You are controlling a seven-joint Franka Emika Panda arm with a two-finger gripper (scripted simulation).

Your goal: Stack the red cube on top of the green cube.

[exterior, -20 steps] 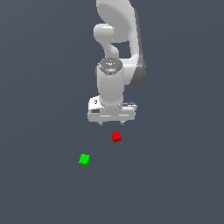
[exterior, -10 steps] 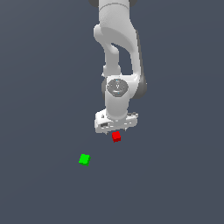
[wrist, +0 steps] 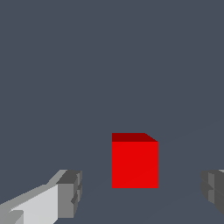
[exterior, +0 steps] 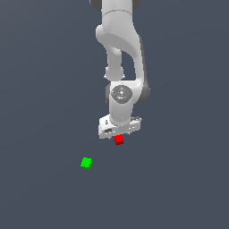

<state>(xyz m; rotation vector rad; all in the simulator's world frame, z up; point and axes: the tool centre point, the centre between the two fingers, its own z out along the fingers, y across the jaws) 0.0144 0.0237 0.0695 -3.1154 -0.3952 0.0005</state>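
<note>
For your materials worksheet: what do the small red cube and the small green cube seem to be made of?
The small red cube shows flat, even colour and a darker side face: matte, perhaps plastic. The small green cube looks alike. Being simulator renders, neither shows texture.

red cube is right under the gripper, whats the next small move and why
Probably lower the open fingers further around the red cube. In the wrist view it sits between the two open fingertips with gaps on both sides, and the gripper is low over it. The green cube lies apart, uncovered.
</note>
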